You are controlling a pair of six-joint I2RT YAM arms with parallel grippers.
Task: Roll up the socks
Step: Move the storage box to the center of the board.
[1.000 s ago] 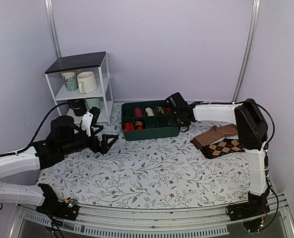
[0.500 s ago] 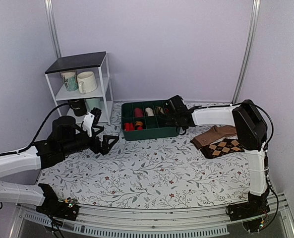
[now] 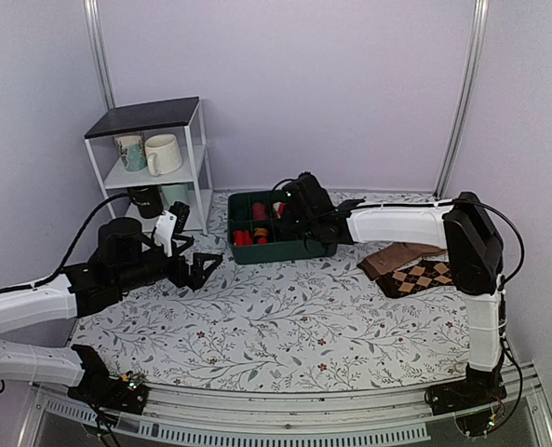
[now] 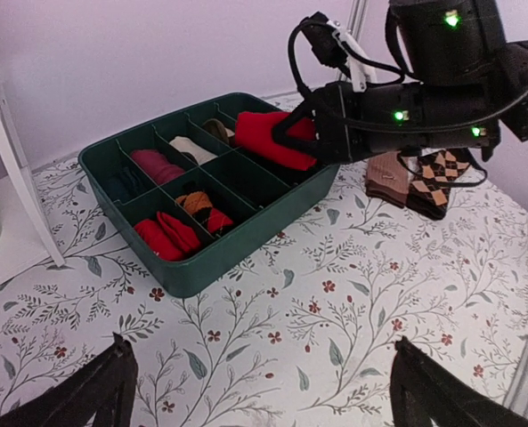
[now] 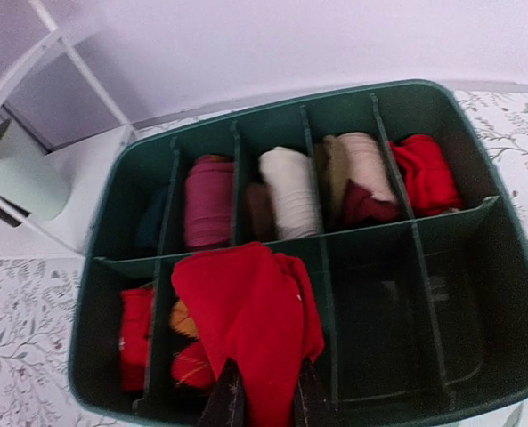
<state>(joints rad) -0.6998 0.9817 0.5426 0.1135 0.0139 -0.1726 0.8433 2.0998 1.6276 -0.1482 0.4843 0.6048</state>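
The socks are a bundled bright red roll, and my right gripper is shut on it, a dark finger on each side of its lower end. The roll hangs over the front row of a green divided box, above the compartments left of the middle. In the left wrist view the socks show above the box, at the tip of the right gripper. From above, the right gripper reaches over the box. My left gripper is open and empty over the table, left of the box.
Other rolled socks in red, pink, cream and tan fill several compartments of the box. A tan sock and a brown argyle sock lie flat to the right of it. At the back left stands a white shelf with mugs.
My right gripper has moved left across the box, carrying the red socks from its right end to over the middle-left compartments. The left arm has stayed put.
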